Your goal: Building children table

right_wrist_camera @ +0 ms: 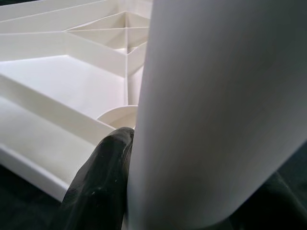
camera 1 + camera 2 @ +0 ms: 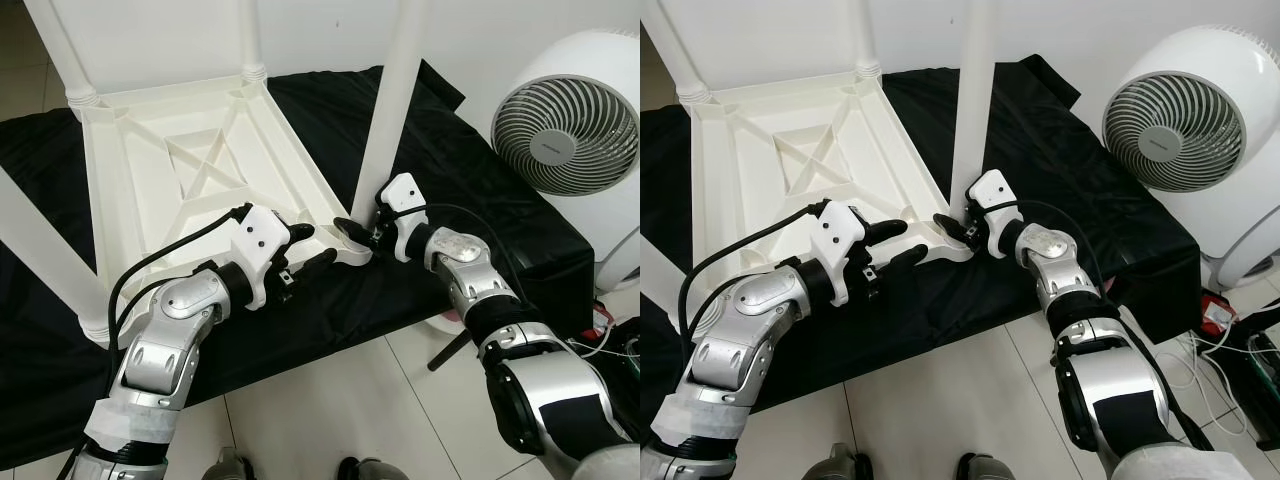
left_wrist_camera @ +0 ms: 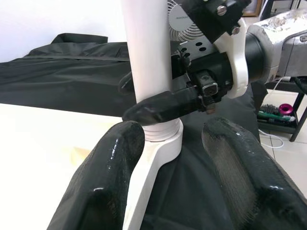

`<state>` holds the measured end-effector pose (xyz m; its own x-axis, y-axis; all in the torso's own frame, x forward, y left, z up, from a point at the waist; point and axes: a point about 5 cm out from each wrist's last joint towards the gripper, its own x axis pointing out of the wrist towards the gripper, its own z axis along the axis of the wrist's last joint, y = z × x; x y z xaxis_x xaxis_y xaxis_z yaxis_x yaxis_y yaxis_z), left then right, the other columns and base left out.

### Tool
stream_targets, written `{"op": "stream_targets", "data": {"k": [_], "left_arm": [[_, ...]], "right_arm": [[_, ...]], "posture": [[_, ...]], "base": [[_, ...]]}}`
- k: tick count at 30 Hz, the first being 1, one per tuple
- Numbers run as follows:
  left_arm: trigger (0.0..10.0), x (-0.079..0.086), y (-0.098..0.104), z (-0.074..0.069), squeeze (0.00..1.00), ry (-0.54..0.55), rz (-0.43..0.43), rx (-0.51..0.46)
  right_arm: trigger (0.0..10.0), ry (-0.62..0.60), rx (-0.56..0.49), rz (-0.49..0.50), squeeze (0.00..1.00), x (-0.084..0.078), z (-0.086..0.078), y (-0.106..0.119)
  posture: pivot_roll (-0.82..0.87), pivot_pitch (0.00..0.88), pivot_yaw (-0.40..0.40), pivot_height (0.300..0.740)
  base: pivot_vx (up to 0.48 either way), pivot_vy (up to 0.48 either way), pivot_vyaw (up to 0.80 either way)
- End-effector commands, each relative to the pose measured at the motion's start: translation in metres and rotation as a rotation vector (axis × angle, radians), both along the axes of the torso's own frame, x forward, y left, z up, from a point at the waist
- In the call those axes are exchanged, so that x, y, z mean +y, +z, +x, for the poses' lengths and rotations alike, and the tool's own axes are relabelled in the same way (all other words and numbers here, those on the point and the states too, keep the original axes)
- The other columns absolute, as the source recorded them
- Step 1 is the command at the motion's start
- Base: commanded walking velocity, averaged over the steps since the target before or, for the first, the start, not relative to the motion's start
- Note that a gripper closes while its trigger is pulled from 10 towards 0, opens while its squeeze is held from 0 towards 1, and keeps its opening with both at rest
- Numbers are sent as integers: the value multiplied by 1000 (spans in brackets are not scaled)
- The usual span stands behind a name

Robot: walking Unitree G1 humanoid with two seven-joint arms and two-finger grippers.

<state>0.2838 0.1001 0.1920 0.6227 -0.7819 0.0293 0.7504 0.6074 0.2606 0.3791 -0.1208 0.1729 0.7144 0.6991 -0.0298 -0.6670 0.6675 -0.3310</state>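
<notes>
Table (image 2: 180, 160) upside down, frame centre: right gripper (image 2: 362, 232) clamps leg (image 2: 392, 100) at socket; left gripper (image 2: 312, 248) wide, hovering by corner. Next: seat leg.

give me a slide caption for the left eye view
Right gripper clamps a white leg at the upturned table's corner socket while the open left gripper hovers near the frame.

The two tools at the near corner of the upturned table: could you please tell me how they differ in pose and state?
The right tool is shut on the table leg just above its socket; the left tool is open, its fingers either side of that corner's edge, gripping nothing. The right tool reaches in from the fan side, the left from the opposite side. Both meet at the same corner of the white table top.
</notes>
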Motion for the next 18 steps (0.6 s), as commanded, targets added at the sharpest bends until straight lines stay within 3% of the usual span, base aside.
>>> {"op": "stream_targets", "data": {"k": [1, 2, 6, 10, 15, 18], "left_arm": [[10000, 3, -1, 2, 0, 67, -9, -5], [10000, 3, 0, 2, 0, 68, -13, -4], [10000, 2, -1, 2, 0, 68, -14, -4], [10000, 1, -1, 2, 0, 61, -16, 0], [10000, 2, 0, 3, 0, 66, -18, -2], [10000, 4, 0, 3, 0, 73, -18, -6]], "right_arm": [[0, -107, 26, 6, 0, -9, 0, -10], [0, -226, 26, 79, 0, -5, -1, -13], [0, -261, 20, 101, 0, -1, -3, -15], [0, -508, -16, 220, 0, 11, -11, -15], [0, -598, -39, 282, 0, 20, -17, -12], [0, -644, -17, 372, 0, 28, -21, -7]], "posture": [[-3, 103, -8, 740], [-9, 109, -6, 740], [-9, 109, -6, 740], [-14, 118, 2, 740], [-12, 117, -3, 740], [-5, 108, -12, 740]], "base": [[0, 0, 0], [0, 0, 0], [0, 0, 0], [0, 0, 0], [0, 0, 0], [0, 0, 0]]}}
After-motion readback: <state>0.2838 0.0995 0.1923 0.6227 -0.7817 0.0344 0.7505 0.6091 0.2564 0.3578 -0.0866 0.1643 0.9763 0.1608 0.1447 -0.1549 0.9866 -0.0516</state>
